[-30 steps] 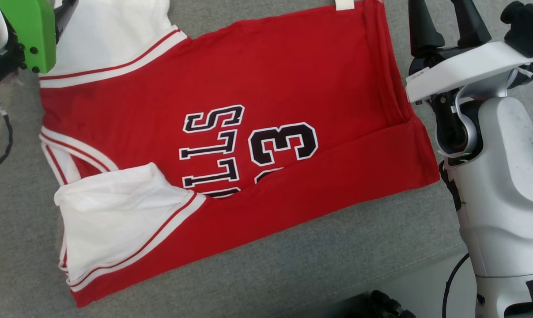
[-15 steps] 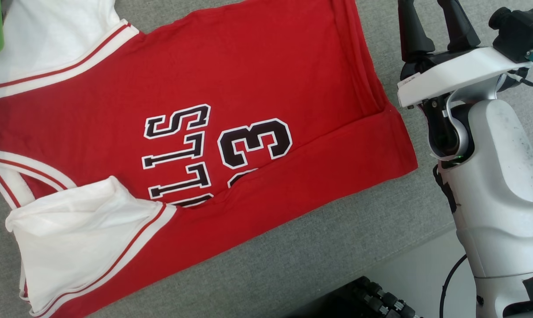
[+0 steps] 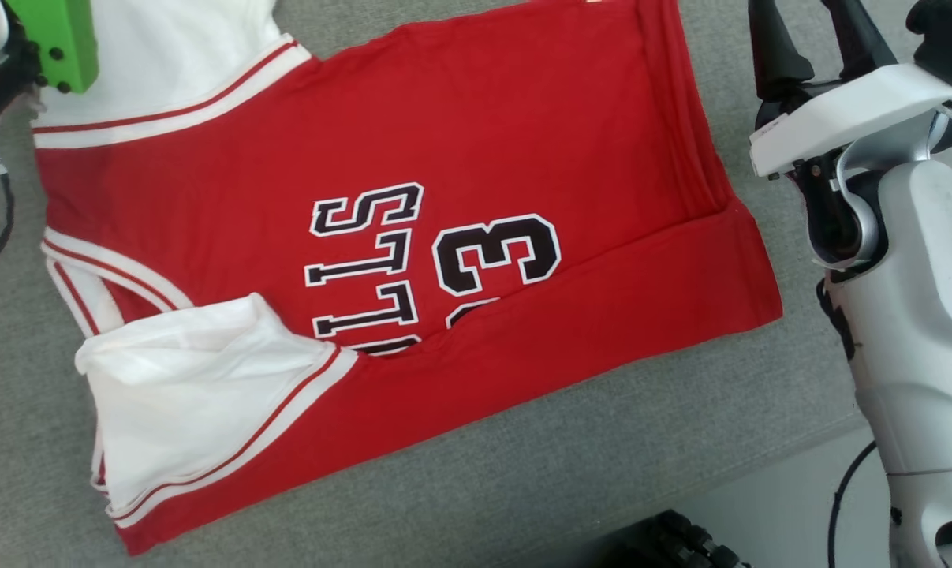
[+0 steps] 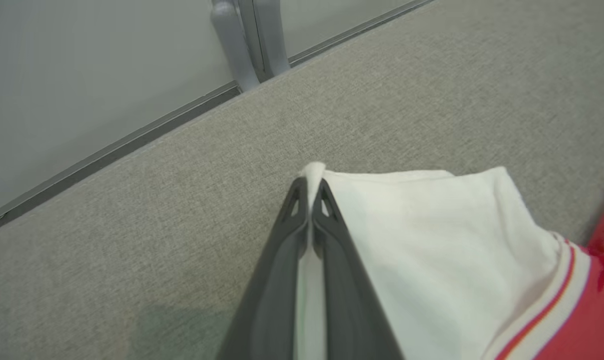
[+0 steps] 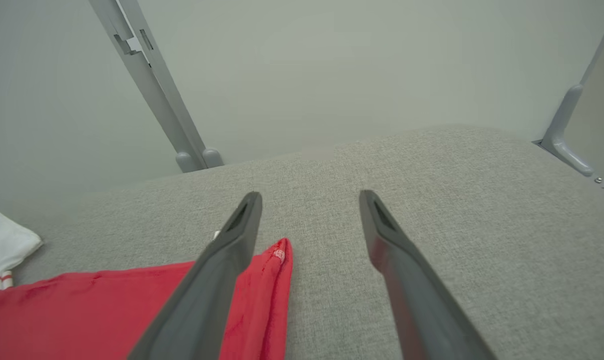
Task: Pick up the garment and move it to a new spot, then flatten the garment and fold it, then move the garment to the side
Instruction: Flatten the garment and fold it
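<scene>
Jersey (image 3: 412,142) lies part-folded on the grey worktop (image 3: 523,489). At its left, the left end effector (image 4: 312,187) pinches only the white sleeve (image 4: 432,240) by its edge; a tug could slip it free or drag the fold askew. Rightward, the right end effector (image 5: 310,195) hangs spread above the red hem corner (image 5: 279,255) and might catch just one layer.

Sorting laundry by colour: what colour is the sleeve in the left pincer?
White sleeve, red-striped trim; best in the left wrist view.
</scene>
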